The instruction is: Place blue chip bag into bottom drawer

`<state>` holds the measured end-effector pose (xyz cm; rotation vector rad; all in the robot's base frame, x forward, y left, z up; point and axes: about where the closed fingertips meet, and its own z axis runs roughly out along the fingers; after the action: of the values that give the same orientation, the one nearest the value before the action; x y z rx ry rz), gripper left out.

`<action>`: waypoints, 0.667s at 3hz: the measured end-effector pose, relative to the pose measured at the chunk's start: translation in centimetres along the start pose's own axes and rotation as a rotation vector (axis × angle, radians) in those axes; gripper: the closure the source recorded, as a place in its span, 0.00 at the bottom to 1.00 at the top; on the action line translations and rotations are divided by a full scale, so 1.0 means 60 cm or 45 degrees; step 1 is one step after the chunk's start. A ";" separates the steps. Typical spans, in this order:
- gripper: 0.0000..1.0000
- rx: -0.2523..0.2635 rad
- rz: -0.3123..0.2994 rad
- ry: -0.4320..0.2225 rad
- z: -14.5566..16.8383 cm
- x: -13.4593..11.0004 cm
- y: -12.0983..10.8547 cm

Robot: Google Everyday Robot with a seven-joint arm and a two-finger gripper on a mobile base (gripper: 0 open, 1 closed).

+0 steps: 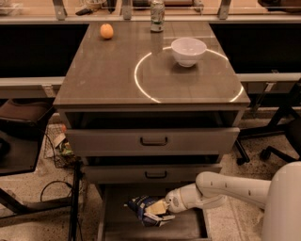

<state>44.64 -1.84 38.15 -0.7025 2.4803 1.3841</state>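
The blue chip bag (146, 209) is a crinkly dark-blue foil bag with a pale label, lying over the floor of the open bottom drawer (115, 225), a shallow grey tray pulled out under the cabinet. My gripper (163, 207) reaches in from the right on a white arm and is shut on the bag's right edge. The bag hangs low in the drawer's middle, tilted; I cannot tell whether it touches the floor.
Two upper drawers with dark handles (154, 140) sit slightly open above. On the cabinet top are a white bowl (188, 51), an orange (106, 31) and a can (157, 14). A dark chair (21, 136) stands left, chair wheels (265, 153) right.
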 end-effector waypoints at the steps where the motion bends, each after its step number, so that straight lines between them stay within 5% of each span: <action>1: 1.00 -0.049 0.033 0.015 0.073 -0.019 -0.027; 2: 1.00 -0.049 0.033 0.015 0.073 -0.019 -0.027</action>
<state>46.22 1.50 35.05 -0.6909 2.4863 1.4446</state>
